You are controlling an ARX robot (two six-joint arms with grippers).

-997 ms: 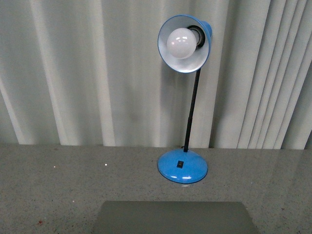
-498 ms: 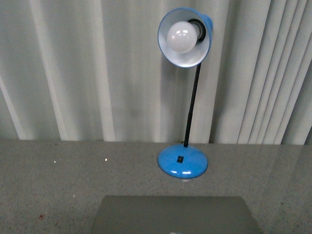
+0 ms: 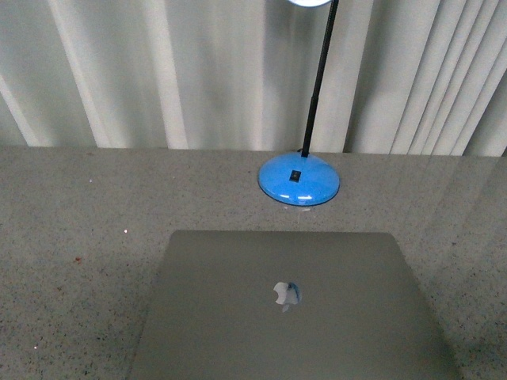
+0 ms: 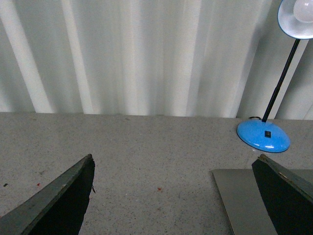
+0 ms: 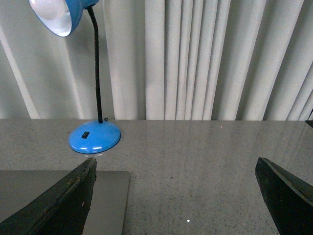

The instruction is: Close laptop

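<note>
The laptop (image 3: 333, 324) is a thin grey slab lying flat on the speckled table (image 3: 71, 229), lid down, with the apple logo facing up. Neither arm appears in the front view. My left gripper (image 4: 175, 159) is open above the table to the left of the laptop (image 4: 242, 203), whose corner shows beside one dark finger (image 4: 286, 196). On the other side my right gripper (image 5: 176, 161) is open too, over bare table, with the laptop (image 5: 111, 196) beside its finger (image 5: 63, 205). Nothing sits between either pair of fingers.
A blue desk lamp stands just behind the laptop, its round base (image 3: 299, 179) on the table and its black stem rising out of frame. Pale pleated curtains (image 3: 182, 71) hang along the table's far edge.
The front view has dropped lower. The lamp's head has left the top of the frame, and far more of the laptop's lid shows, including its logo.
</note>
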